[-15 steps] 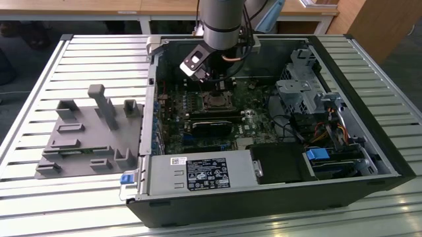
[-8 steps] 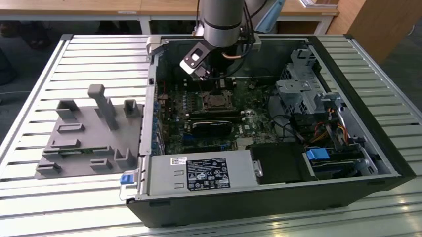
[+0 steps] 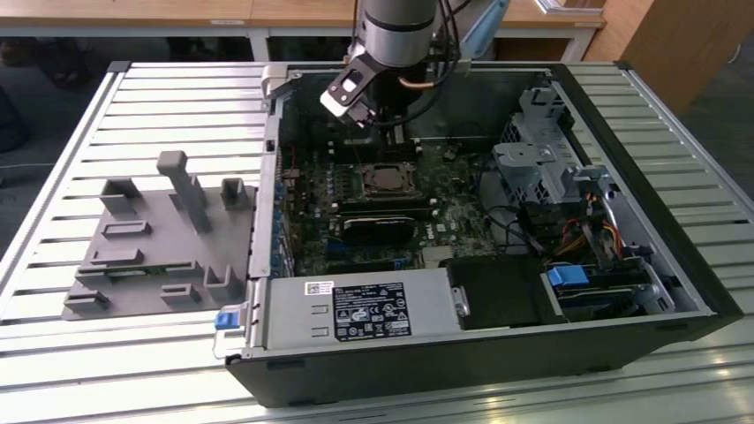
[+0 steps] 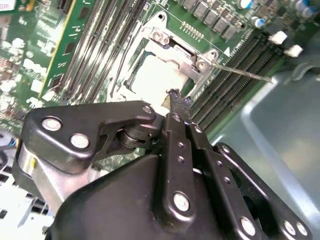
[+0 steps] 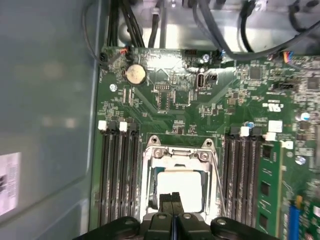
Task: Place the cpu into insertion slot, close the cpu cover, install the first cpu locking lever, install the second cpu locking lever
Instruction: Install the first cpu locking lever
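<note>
1. Computer case (image 3: 659, 291): open, spanning the exterior view's centre and right.
2. Gripper (image 5: 173, 199): jaws closed together, empty, just above the insertion slot (image 3: 383, 180), frame centre.
3. Cpu cover (image 5: 177, 154): lowered over the slot.
4. Cpu (image 5: 182, 180): seated under the cover; probably light, rigid and fragile, best held by its edges.
</note>
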